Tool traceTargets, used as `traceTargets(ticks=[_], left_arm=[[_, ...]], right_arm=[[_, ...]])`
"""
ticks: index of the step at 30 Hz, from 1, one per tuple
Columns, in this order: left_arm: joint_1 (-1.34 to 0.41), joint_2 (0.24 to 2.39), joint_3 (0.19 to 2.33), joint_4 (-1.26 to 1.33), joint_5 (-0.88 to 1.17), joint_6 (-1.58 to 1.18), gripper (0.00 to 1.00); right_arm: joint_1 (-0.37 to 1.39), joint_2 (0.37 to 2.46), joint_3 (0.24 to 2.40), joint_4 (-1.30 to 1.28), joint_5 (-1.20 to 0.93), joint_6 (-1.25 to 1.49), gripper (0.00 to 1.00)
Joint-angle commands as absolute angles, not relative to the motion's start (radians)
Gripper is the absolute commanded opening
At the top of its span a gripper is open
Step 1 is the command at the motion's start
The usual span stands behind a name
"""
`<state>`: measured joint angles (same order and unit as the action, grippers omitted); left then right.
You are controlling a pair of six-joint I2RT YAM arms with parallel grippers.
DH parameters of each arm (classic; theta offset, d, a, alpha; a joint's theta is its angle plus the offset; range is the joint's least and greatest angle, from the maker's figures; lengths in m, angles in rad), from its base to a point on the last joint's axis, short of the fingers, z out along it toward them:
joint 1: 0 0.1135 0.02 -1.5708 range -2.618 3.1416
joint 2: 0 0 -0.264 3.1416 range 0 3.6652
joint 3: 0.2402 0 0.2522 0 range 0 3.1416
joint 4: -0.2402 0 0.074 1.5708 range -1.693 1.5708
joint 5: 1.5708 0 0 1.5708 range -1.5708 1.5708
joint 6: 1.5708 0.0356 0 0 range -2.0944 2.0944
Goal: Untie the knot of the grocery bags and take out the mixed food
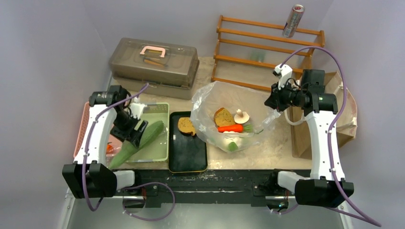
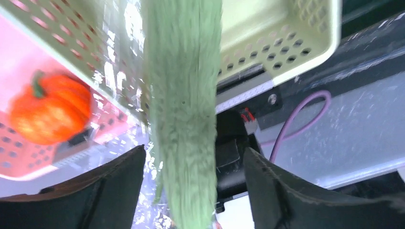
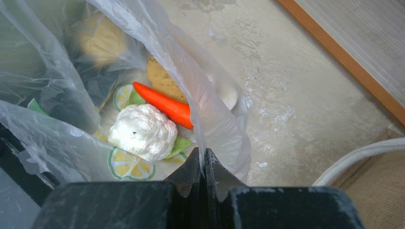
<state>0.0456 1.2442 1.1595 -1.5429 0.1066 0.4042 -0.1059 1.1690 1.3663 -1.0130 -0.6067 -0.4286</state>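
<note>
Transparent plastic bag (image 1: 229,114), open-mouthed, at mid-bench (image 1: 267,143). It holds a toast slice (image 1: 222,117), a mushroom (image 1: 241,116), a carrot (image 1: 230,128) and, in the right wrist view, a cauliflower (image 3: 142,131) beside the carrot. The right hand (image 1: 273,102) is at the bag's right edge, its fingertips (image 3: 193,167) closed narrow on a fold of the film. The brown paper bag (image 1: 346,119) stands to the right of the plastic bag, with a white loop handle (image 1: 296,121) on its near side. Just left of the plastic bag, a black tray (image 1: 187,157) carries a second toast slice (image 1: 186,125). Farther left, the cucumber (image 1: 141,140) lies tilted across the near rim of a green basket (image 1: 160,107). The left hand (image 1: 133,136) straddles the cucumber with fingers (image 2: 114,186) wide, and a gap shows between it and the right finger. Farthest left of the plastic bag, a pink basket (image 1: 81,129) contains a small pumpkin (image 2: 50,114). Behind the plastic bag are a grey-brown lidded case (image 1: 153,59) to the left and a wooden rack (image 1: 267,47) to the right. A silver can (image 1: 293,20) sits on the rack's top rail.
</note>
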Motion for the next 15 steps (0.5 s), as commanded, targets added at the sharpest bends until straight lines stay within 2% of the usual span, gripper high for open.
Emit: traceTargets(ticks=[1, 2, 3, 6, 10, 11, 15], left_arm=[[0.041, 1.236, 1.429, -1.53, 0.301, 0.408, 0.83], [0.036, 1.236, 1.484, -1.518, 0.36, 0.41, 0.95], [0.026, 1.231, 1.526, -1.496, 0.41, 0.408, 0.99], [-0.041, 1.209, 1.632, -1.392, 0.512, 0.389, 1.0], [-0.228, 1.21, 1.806, -1.187, 0.62, 0.318, 1.0], [-0.277, 1.218, 1.839, -1.121, 0.65, 0.294, 0.95], [-0.532, 1.275, 1.897, -0.917, 0.711, 0.306, 0.64]], right_arm=[[-0.11, 1.154, 1.424, -1.024, -0.692, -0.448, 0.0], [-0.11, 1.153, 1.433, -1.027, -0.702, -0.454, 0.0], [-0.11, 1.151, 1.443, -1.028, -0.709, -0.457, 0.0], [-0.11, 1.143, 1.458, -1.057, -0.726, -0.49, 0.0], [-0.11, 1.12, 1.426, -1.142, -0.711, -0.589, 0.0], [-0.11, 1.112, 1.407, -1.164, -0.692, -0.614, 0.0], [-0.11, 1.073, 1.353, -1.25, -0.65, -0.704, 0.0]])
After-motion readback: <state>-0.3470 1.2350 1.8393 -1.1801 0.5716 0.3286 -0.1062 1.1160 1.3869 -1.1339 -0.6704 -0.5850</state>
